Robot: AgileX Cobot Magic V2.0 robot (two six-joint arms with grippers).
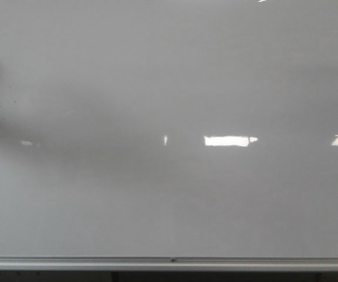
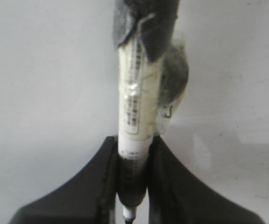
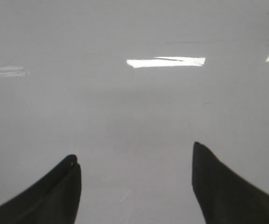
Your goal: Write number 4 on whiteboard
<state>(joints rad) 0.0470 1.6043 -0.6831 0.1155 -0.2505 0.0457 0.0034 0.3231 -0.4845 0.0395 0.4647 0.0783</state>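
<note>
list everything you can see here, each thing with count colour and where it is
whiteboard: one, glossy white-grey, fills the front view; no figure drawn on it yet
rail: one, silver, along the whiteboard's lower edge
light reflections: several, bright white, across the middle of the board
marker: one, white barrel with black wrapping at the far end, clamped in the left pincer
left pincer: one, black, closed on the marker, facing the board
right pincer: one, black, fingers apart and holding nothing, facing the board

Office or classroom, perhaps: a wall-size whiteboard (image 1: 169,88) reflecting ceiling lights.
</note>
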